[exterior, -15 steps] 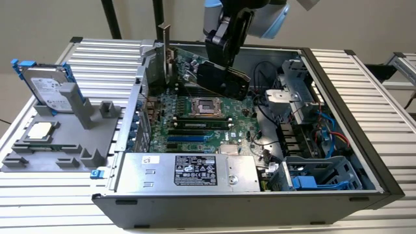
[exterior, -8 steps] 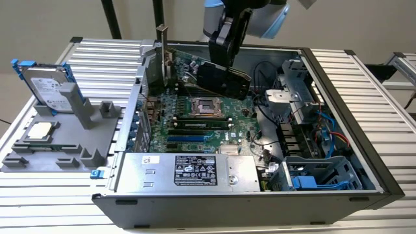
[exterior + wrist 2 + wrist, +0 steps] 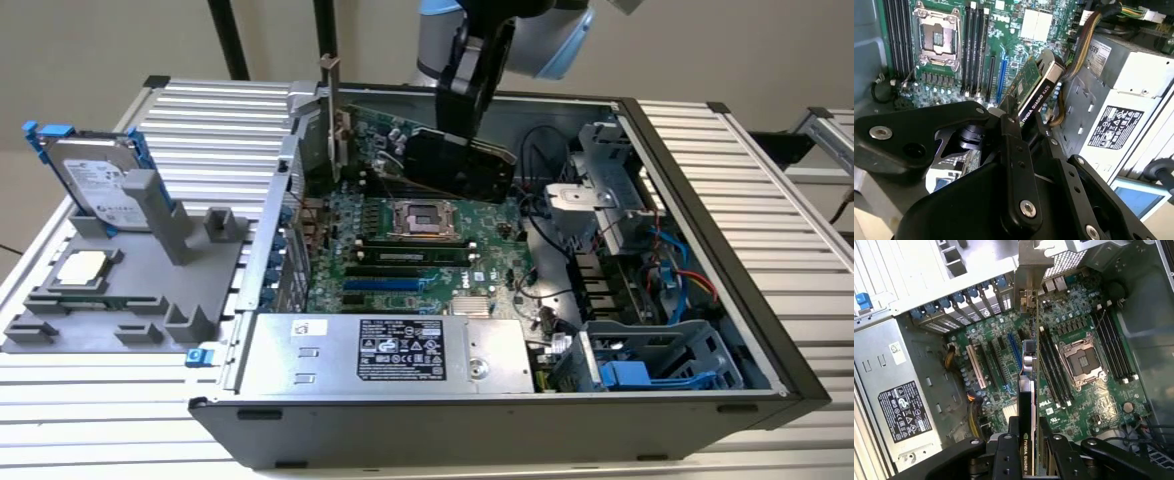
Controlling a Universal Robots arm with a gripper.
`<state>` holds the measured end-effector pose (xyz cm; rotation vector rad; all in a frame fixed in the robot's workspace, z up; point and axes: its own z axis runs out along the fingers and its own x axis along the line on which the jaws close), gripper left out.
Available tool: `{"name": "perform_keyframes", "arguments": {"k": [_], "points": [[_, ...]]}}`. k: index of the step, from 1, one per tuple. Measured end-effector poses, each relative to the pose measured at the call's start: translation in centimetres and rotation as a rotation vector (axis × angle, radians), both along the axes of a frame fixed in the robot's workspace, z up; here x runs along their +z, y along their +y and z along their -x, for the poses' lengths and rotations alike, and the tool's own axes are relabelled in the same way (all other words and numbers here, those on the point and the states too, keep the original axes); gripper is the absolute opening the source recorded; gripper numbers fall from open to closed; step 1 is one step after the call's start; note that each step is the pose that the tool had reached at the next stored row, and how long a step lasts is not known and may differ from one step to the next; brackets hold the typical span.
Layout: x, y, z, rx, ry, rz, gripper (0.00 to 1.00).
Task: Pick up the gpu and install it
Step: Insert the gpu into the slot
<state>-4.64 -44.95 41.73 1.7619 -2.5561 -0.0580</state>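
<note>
gpu (image 3: 461,165): one card, clamped between the two fingers of my one pincer (image 3: 463,120), which grips it at its black-covered end. I hold it in the air inside the open computer case (image 3: 747,400), above the motherboard (image 3: 400,265) and not yet seated, as I judge it. In the exterior view the card hangs tilted. Its long axis runs away from the pincer toward the case's rear wall, where its metal bracket (image 3: 327,95) stands. In the first wrist view the gpu (image 3: 1026,405) shows edge-on, and its length lies nearly parallel to the expansion slots. It sits just beside the one blue slot (image 3: 1014,347), between that slot and the single empty processor socket (image 3: 1081,362). Outside the case, one hard drive (image 3: 94,180) and one square chip (image 3: 83,267) rest in a grey fixture (image 3: 134,325) on the surface (image 3: 747,180).
</note>
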Motion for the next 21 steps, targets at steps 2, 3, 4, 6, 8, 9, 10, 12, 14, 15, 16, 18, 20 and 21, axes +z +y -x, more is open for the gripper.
{"name": "perform_keyframes", "arguments": {"k": [2,3,4,6,8,9,10,12,14,15,16,18,20,21], "points": [[0.0,0.0,0.0,0.016,0.0,0.0,0.0],[0.0,0.0,0.0,0.026,0.0,0.0,0.0],[0.0,0.0,-0.01,0.034,0.0,0.0,0.0],[0.0,0.0,-0.01,0.051,0.0,0.0,0.0],[0.0,0.0,-0.01,0.067,0.0,0.0,0.0],[0.0,0.0,-0.01,0.075,0.0,0.0,0.0],[0.0,0.0,-0.01,0.084,0.0,0.0,0.0],[0.0,0.0,-0.01,0.101,0.0,0.0,0.0],[0.0,0.0,-0.01,0.119,0.0,-0.0001,0.0],[0.0,0.0,-0.01,0.128,0.0,-0.0001,0.0],[0.0,0.0,-0.01,0.137,0.0,-0.0001,0.0],[0.0,0.0,-0.02,0.157,0.0,-0.0001,0.0],[0.0,0.0,-0.02,0.175,0.0,-0.0001,0.0],[0.0,0.0,-0.02,0.185,0.0,-0.0001,0.0]]}}
